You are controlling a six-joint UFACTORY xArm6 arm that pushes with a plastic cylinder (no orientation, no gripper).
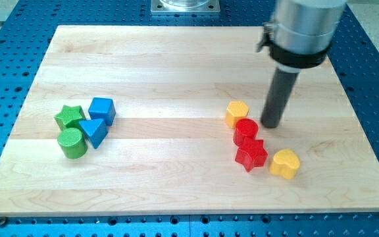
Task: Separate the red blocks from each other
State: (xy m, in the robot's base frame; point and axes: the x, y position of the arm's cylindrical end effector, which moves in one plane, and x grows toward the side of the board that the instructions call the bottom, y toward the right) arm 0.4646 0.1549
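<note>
A red cylinder (245,131) and a red star-shaped block (251,156) sit touching each other at the right of the wooden board (176,66), the cylinder above the star. My tip (272,124) is just to the right of the red cylinder, close to it, and right of a yellow hexagonal block (237,113) that touches the cylinder's upper left. A yellow heart-shaped block (285,163) lies right of the red star.
At the left a cluster holds a green star (69,116), a blue cube (102,110), a blue triangular block (94,131) and a green cylinder (72,143). The board rests on a blue perforated table.
</note>
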